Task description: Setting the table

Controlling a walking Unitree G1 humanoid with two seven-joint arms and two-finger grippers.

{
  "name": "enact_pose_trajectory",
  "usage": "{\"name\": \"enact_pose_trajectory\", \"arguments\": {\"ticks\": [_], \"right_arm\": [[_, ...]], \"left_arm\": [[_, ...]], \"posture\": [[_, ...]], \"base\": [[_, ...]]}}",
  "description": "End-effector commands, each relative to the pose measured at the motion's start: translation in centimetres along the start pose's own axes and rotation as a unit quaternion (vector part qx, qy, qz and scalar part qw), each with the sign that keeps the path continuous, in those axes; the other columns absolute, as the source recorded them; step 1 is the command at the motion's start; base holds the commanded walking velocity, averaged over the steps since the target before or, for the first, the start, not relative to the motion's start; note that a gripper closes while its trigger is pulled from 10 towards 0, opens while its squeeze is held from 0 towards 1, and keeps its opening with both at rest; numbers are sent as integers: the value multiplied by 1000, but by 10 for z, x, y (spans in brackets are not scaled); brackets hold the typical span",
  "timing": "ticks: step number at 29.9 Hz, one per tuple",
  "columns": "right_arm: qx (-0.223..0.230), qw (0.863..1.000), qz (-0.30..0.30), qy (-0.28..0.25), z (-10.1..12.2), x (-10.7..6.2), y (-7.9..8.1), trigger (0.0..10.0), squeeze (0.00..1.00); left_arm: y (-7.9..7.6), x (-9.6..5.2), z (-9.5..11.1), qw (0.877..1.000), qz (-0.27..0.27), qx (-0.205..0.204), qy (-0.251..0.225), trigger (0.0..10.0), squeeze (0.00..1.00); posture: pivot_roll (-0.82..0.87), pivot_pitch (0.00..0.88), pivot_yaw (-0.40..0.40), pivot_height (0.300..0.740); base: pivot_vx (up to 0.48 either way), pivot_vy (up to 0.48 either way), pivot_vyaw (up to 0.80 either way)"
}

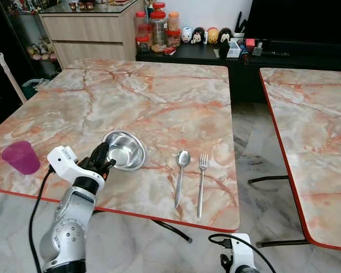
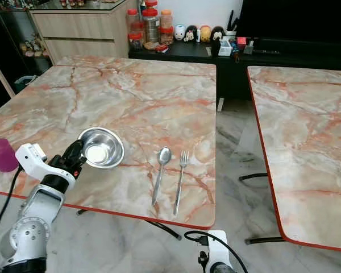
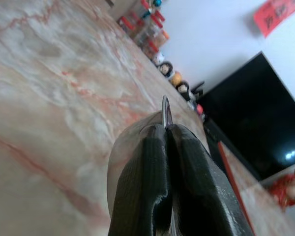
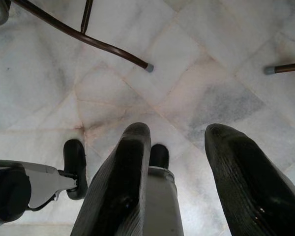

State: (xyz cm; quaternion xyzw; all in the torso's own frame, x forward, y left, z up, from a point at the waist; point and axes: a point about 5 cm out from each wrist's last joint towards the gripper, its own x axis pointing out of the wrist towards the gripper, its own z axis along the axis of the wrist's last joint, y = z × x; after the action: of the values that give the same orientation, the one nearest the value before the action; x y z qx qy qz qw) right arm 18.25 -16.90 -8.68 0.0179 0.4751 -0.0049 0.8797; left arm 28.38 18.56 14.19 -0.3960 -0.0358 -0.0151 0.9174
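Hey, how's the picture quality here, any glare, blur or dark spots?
Left eye view: sharp, evenly lit, glare inside the steel bowl. Left wrist view: left gripper fingers close-up and soft, bowl rim blurred. Right wrist view: bright floor, right gripper dark, slightly soft.

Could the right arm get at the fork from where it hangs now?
Probably yes. The right gripper hangs open and empty below the table edge, and the fork lies near that edge on its side, beside the spoon, with bare tabletop around it.

Head stereo pair looks down at table; wrist cams close-up.
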Motion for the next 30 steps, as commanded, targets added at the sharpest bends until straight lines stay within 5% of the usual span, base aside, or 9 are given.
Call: {"name": "enact_pose_trajectory", "arguments": {"ticks": [1,9,30], "right_arm": [[0,1000,1,-2,2,0,-1,10000,0],[5,1000,-2,-8,7,1,-3,10000,0],[-11,1000,-14,22,-3,-1,-9,10000,0]], "left_arm": [[-3,4,6,1000,6,-2,-25,10000,0],[2,17,12,993,60,-41,-95,10000,0],[3,24,25,986,65,-58,-146,10000,0]], "posture": [[81,0,0,732],[68,0,-11,732],[60,0,-26,732]], "base": [[0,0,0],[0,-51,0],[0,-414,-54]]}}
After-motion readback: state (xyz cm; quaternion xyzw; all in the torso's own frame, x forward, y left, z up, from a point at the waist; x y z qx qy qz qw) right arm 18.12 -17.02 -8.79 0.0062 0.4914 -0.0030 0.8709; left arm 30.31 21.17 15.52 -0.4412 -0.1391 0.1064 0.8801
